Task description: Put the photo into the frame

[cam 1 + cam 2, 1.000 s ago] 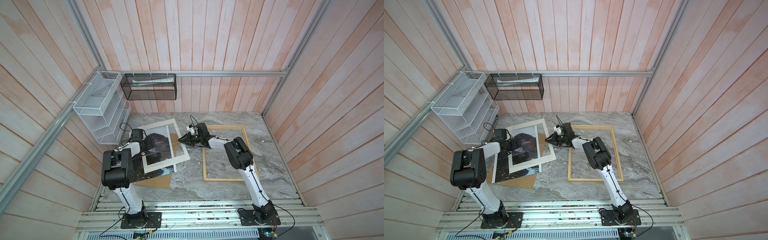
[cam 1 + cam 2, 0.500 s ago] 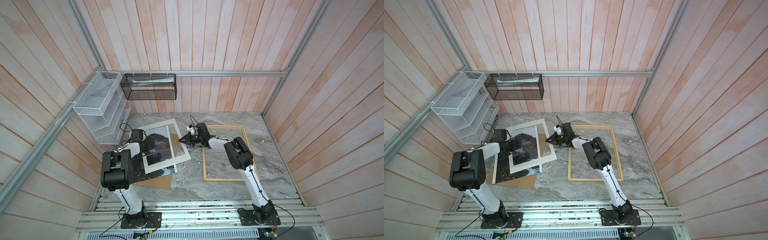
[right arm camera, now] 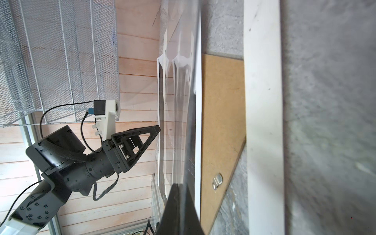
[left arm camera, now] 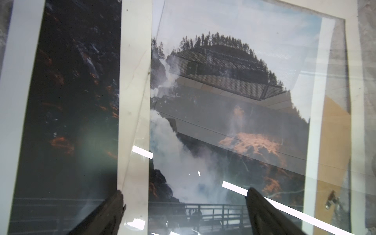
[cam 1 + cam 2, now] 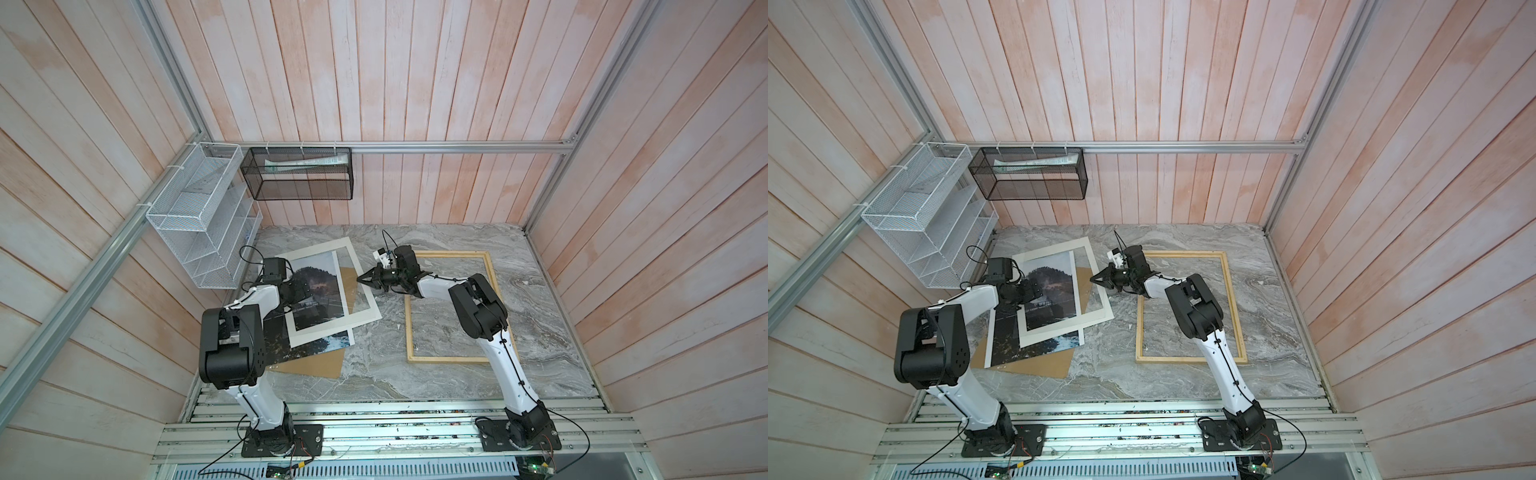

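The right jaws are fully closed at the near edge of the stack, their tips low over the white mat's right border. Whether they pinch the print or the clear sheet point(image 4: 223, 91) lying over it cannot be told. The left jaws are spread wide and hold nothing. They are poised above the photo, one tip over the white mat point(image 5: 332, 327).

The frame point(image 5: 449, 358) lies flat on the surface point(image 5: 374, 374) behind the right jaws, well apart from the stack.

- **Wrong grip:** if only the clear sheet is pinched, the photo will likely stay put.
- **Dragging:** the mat overlaps the print, so a sideways pull could drag the mat and the brown board point(image 5: 316, 365) along.
- **Damage:** the same pull could crease the thin paper.
- **Slipping:** a shallow tip pinch may slip.
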{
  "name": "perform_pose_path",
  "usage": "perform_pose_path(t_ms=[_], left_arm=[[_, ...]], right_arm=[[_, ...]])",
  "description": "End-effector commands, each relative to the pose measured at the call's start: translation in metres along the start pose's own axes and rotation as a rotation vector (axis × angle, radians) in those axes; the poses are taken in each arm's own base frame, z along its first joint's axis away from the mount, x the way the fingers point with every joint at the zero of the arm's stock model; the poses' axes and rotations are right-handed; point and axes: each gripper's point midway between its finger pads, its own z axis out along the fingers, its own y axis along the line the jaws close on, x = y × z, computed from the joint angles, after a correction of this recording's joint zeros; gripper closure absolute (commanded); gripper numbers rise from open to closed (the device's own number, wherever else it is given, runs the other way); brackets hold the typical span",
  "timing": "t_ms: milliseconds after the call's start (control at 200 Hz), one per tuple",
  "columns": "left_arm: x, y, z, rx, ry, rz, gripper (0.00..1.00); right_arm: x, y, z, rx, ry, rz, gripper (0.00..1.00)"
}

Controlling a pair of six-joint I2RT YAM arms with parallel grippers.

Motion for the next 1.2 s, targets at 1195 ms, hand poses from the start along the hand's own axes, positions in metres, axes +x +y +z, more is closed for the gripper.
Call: perform_pose_path(t_ms=[1195], left_arm=[[-0.002,-0.101,-0.053,0.315,-0.076,0.039,0.05]], right_arm=[[0.044,0.061,-0.153,-0.082,0.014,-0.199,1.0]])
